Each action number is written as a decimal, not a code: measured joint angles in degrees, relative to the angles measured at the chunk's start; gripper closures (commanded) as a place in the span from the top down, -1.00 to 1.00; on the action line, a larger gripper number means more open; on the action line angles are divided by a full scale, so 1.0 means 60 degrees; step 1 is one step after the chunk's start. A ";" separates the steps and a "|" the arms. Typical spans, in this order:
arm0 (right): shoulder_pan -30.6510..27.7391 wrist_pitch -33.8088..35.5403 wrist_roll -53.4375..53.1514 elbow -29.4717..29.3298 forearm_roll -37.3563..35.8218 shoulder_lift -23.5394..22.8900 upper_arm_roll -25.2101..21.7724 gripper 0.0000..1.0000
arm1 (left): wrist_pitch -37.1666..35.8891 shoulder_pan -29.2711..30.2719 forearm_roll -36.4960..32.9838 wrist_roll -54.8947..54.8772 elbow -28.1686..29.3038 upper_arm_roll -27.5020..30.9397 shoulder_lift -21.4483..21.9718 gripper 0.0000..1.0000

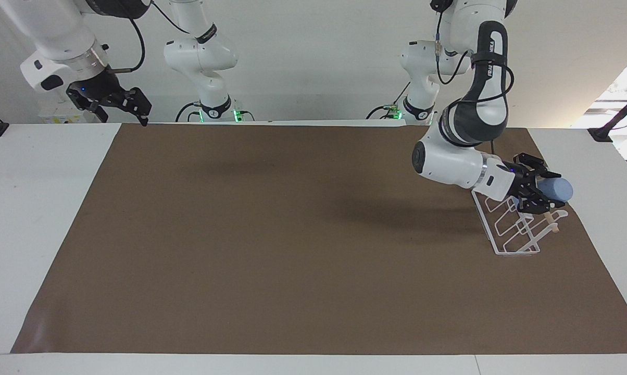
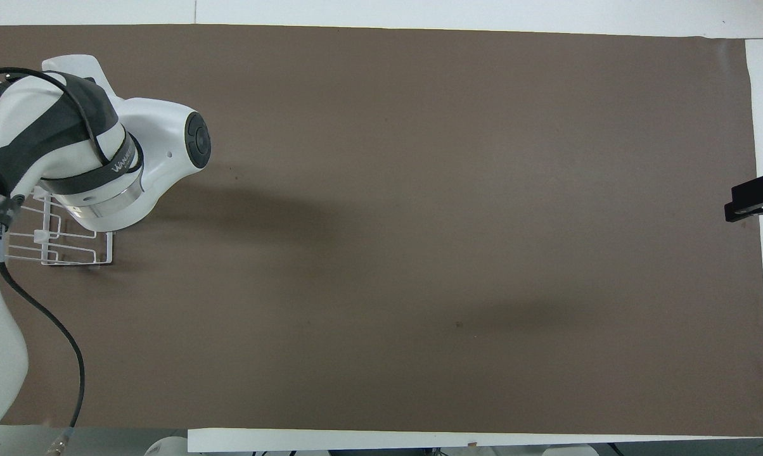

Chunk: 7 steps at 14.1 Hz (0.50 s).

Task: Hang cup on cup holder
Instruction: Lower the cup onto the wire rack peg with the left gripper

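The light blue cup (image 1: 559, 190) is upside down in the air, level with the wooden rod at the top of the white wire cup holder (image 1: 506, 235). My left gripper (image 1: 542, 188) is shut on the cup and reaches across the cup holder from the table's middle. In the overhead view the left arm hides the cup and much of the cup holder (image 2: 58, 246). My right gripper (image 1: 118, 103) is open and empty and waits raised over the table's corner at the right arm's end; its tip also shows in the overhead view (image 2: 754, 201).
A brown mat (image 1: 292, 234) covers most of the white table (image 1: 37, 208). The cup holder stands on the mat near its edge at the left arm's end.
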<state>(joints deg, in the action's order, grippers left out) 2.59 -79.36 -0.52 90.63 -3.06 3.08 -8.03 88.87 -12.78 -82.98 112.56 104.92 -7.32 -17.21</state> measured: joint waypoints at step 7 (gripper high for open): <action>-0.0489 0.0062 0.0116 -0.0073 0.0068 -0.0080 0.0346 0.99 | -0.0375 0.0069 -0.0406 0.0775 -0.0289 -0.0037 -0.0445 -1.00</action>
<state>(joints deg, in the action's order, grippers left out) -0.34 -78.99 0.18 90.19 -2.65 2.60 -5.96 86.62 -12.37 -85.42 117.20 103.19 -7.54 -19.88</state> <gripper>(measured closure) 0.004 0.295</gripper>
